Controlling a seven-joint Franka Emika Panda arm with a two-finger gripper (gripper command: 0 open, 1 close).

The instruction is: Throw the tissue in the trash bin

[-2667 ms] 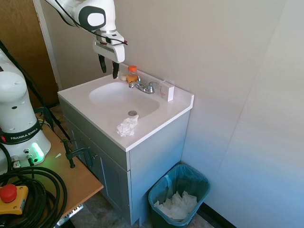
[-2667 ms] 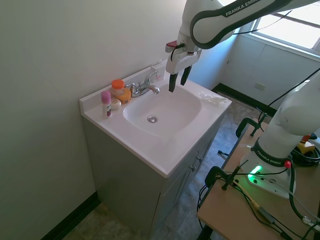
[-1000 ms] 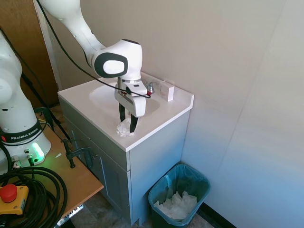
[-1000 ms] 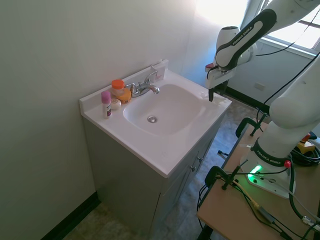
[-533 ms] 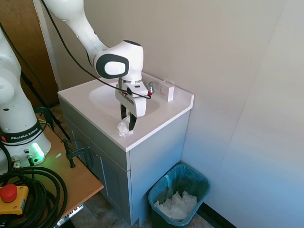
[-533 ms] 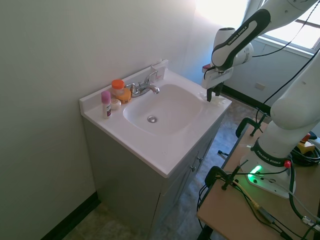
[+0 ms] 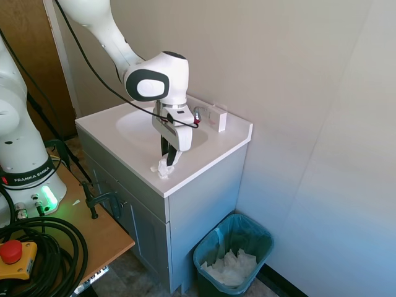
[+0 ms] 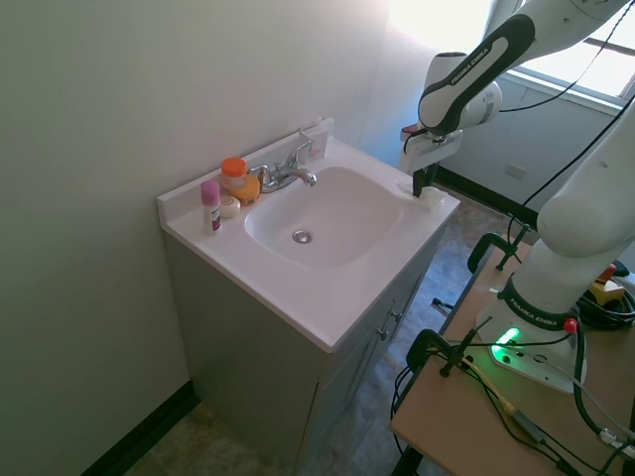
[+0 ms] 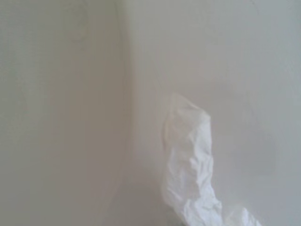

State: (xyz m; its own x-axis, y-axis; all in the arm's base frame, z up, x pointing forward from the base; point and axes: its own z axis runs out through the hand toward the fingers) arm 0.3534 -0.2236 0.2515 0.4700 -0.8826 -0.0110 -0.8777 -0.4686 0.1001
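The crumpled white tissue [image 7: 163,169] lies at the front corner of the white vanity top [image 7: 213,145], beside the basin. My gripper [image 7: 168,157] points straight down onto it, and its dark fingers are pinched together on the tissue's upper part. From the other side, the gripper [image 8: 421,188] stands over the tissue [image 8: 434,197] at the counter's right corner. In the wrist view the tissue [image 9: 190,174] rises as a wrinkled strip from the lower edge. The teal trash bin [image 7: 256,230] stands on the floor to the right of the vanity, well below the gripper.
White crumpled papers [image 7: 230,267] fill the bottom of the bin. A chrome faucet [image 8: 283,177], an orange-capped bottle [image 8: 234,175], a pink bottle [image 8: 210,206] and a small white box [image 7: 218,117] line the back of the counter. The wall runs close behind the vanity.
The gripper came down from above the faucet to the tissue at the counter's front corner. Its fingers, open around the tissue a second ago, have shut on it.
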